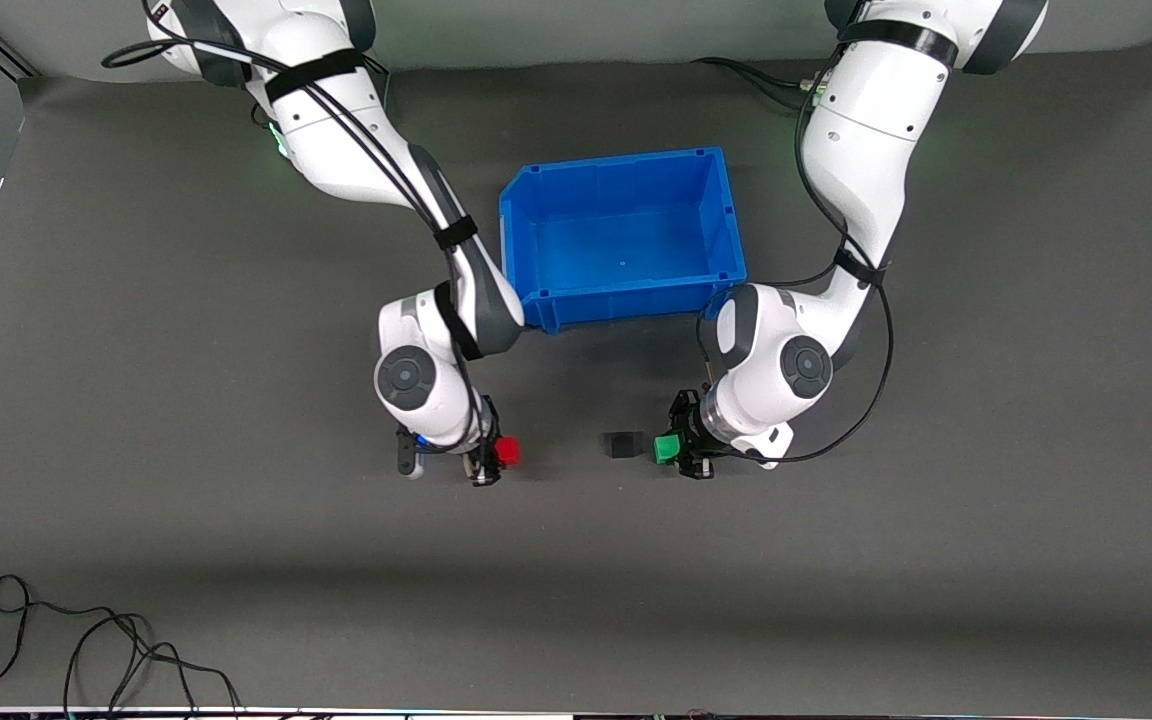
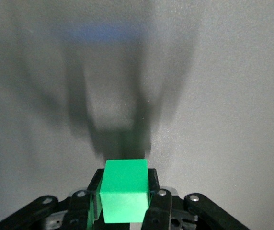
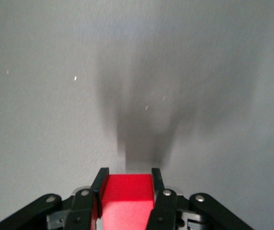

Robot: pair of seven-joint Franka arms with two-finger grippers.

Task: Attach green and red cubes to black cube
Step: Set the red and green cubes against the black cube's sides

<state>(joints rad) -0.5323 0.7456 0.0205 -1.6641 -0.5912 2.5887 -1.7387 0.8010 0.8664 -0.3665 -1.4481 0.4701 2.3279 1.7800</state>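
While clamped, red cube, green cube half-hidden

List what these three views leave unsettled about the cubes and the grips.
- Black cube: shown only in the front view; too small there to read its faces.
- Green cube in the left gripper: its sides are partly hidden by the fingers in the left wrist view.
- Red cube in the right gripper: whether it clears the mat is unclear.

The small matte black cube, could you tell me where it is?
In the front view the small matte black cube sits on the table, close beside the green cube.
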